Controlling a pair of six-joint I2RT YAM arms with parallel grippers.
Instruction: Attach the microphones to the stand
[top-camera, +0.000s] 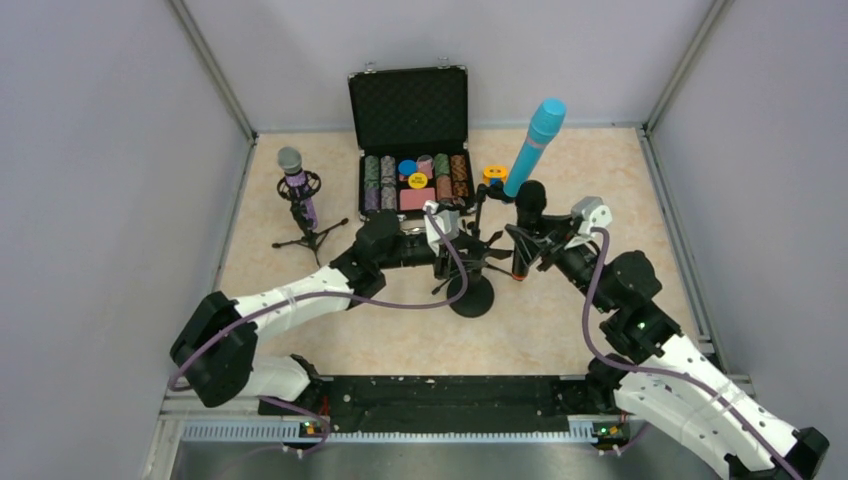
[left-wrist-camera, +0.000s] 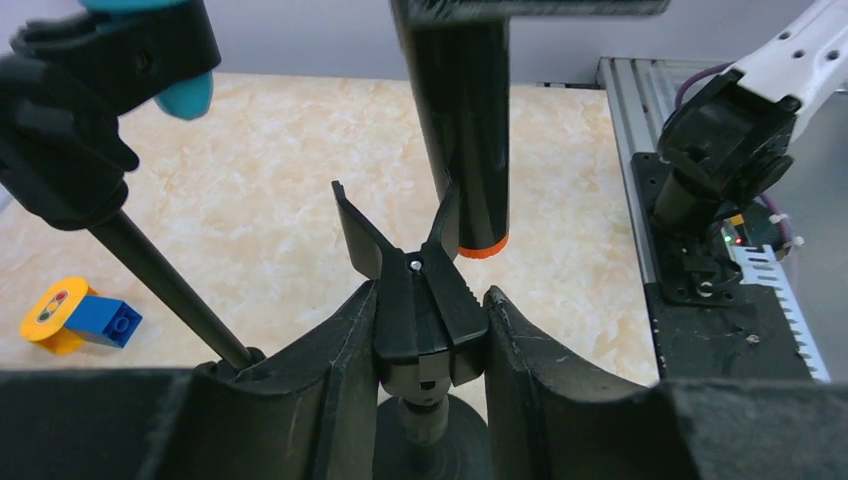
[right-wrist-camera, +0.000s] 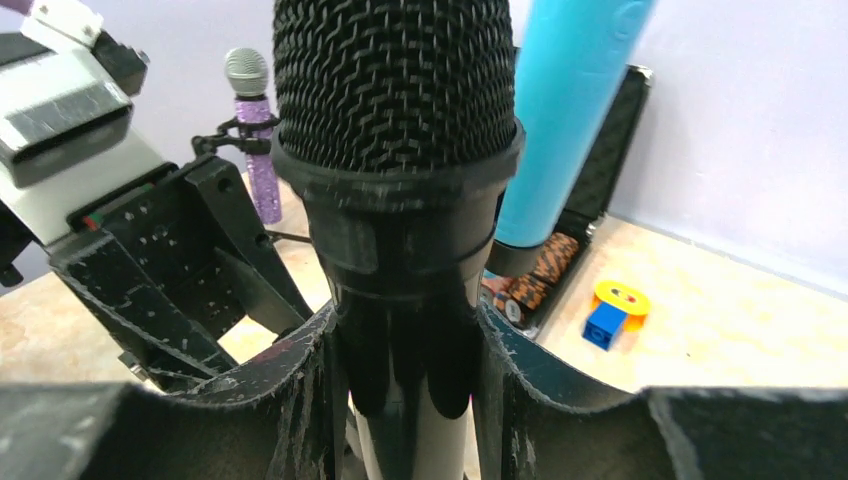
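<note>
The black microphone (right-wrist-camera: 395, 100) with a coarse mesh head and an orange ring at its tail is standing upright, head up, just to the right of the black stand (top-camera: 470, 297) with the round base at the middle of the table (top-camera: 600, 170). Its orange end is hanging right beside the spread prongs of a black spring clip (left-wrist-camera: 418, 330) on top of the stand; whether the two are touching cannot be told.

The all-cyan microphone (top-camera: 535, 145) is sitting in another clip on an arm of the stand, leaning up and away on the stand's far right side. The glittery purple microphone (top-camera: 297, 185) with a grey mesh head is standing in a small black tripod (top-camera: 312, 235), well to the left of the stand.

The right end effector (right-wrist-camera: 410, 330) is narrowed onto the black microphone, its fingers pressing the barrel on both sides just below the head.

The left end effector (left-wrist-camera: 430, 300) is reaching in from the left of the stand and is closed most of the way, its two fingers squeezing the handles of the spring clip, whose prongs are gaping in a V.

An open black case (top-camera: 408, 105) of poker chips is lying beyond the stand.
</note>
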